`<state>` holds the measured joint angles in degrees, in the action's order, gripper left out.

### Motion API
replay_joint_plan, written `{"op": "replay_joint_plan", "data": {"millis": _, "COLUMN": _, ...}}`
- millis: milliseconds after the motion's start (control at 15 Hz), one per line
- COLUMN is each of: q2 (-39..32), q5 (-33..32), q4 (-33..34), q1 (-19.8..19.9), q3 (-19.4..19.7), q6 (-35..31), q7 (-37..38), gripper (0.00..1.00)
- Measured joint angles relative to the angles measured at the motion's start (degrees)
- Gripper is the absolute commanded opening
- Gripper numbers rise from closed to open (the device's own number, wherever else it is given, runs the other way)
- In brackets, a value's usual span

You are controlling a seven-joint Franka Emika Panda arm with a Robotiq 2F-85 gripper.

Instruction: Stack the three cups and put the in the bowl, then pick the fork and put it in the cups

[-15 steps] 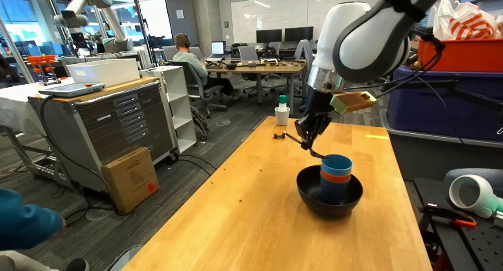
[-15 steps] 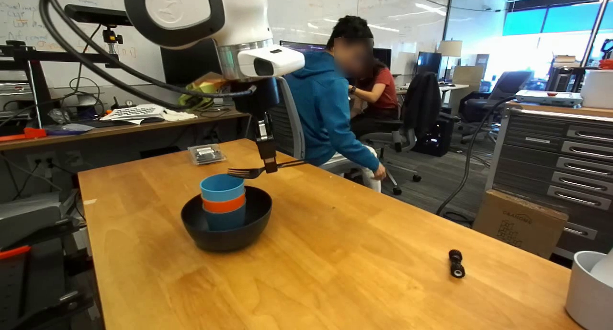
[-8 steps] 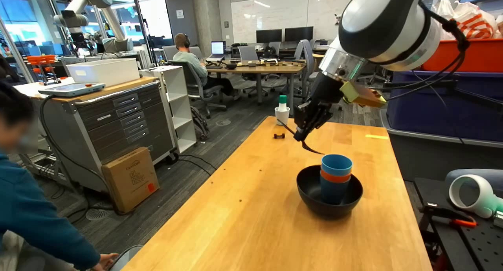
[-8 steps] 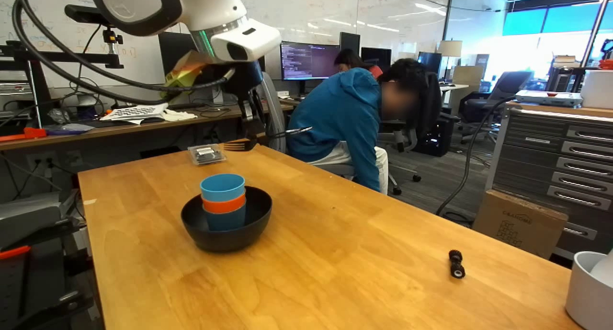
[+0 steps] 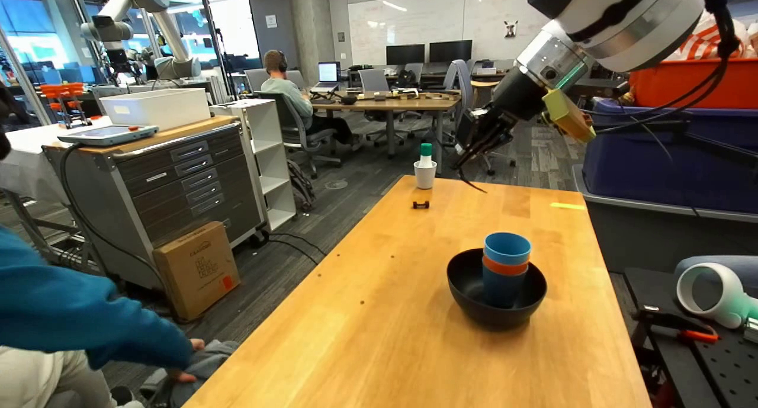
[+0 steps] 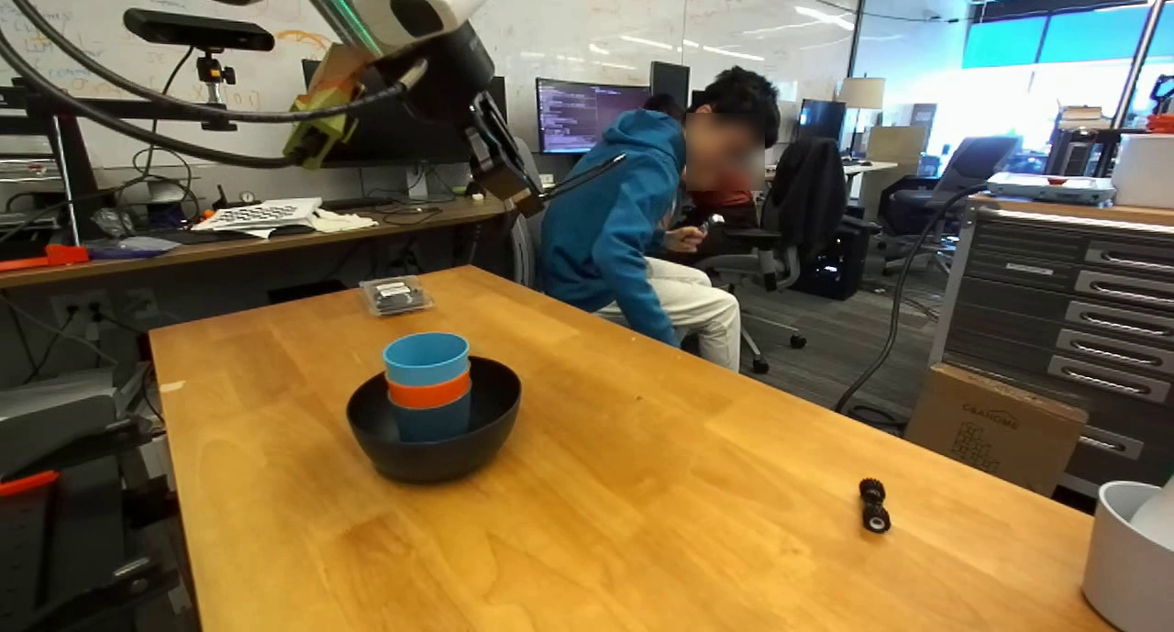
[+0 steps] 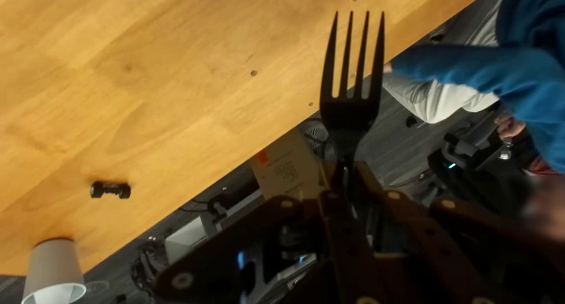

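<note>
The gripper (image 7: pixel 346 178) was clamped on the fork (image 7: pixel 351 114), holding it in the air, well apart from the three cups (image 6: pixel 428 393). These stood nested and upright in the bowl (image 6: pixel 436 462) on the table (image 6: pixel 642 513): light blue on top, orange in the middle, dark teal lowest.

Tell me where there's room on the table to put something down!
There's a wide bare patch of table between the bowl and the little black piece, and another between the bowl and the clear packet. It's crowded in the bowl, where the cups stand stacked, and tighter between the white container and that piece.
</note>
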<state>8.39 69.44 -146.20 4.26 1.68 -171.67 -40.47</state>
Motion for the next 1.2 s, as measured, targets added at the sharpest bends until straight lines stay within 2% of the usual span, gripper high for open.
{"op": "replay_joint_plan", "data": {"millis": 333, "q2": 5.4, "q5": 14.1, "q4": -1.9, "q1": -0.5, "q3": 1.1, "q6": -4.0, "q7": -20.2, "gripper": 0.03}}
{"op": "replay_joint_plan", "data": {"millis": 600, "q2": 8.9, "q5": 25.6, "q4": -4.4, "q1": -0.3, "q3": 2.7, "q6": -4.3, "q7": -36.1, "gripper": 0.03}}
{"op": "replay_joint_plan", "data": {"millis": 800, "q2": 10.2, "q5": 34.4, "q4": -7.2, "q1": 1.3, "q3": 3.1, "q6": -3.8, "q7": -47.5, "gripper": 0.03}}
{"op": "replay_joint_plan", "data": {"millis": 1000, "q2": 10.4, "q5": 42.8, "q4": -9.9, "q1": 4.5, "q3": 3.0, "q6": -0.3, "q7": -59.0, "gripper": 0.03}}
{"op": "replay_joint_plan", "data": {"millis": 1200, "q2": 9.8, "q5": 51.9, "q4": -12.2, "q1": 8.1, "q3": 3.1, "q6": 6.5, "q7": -70.5, "gripper": 0.03}}
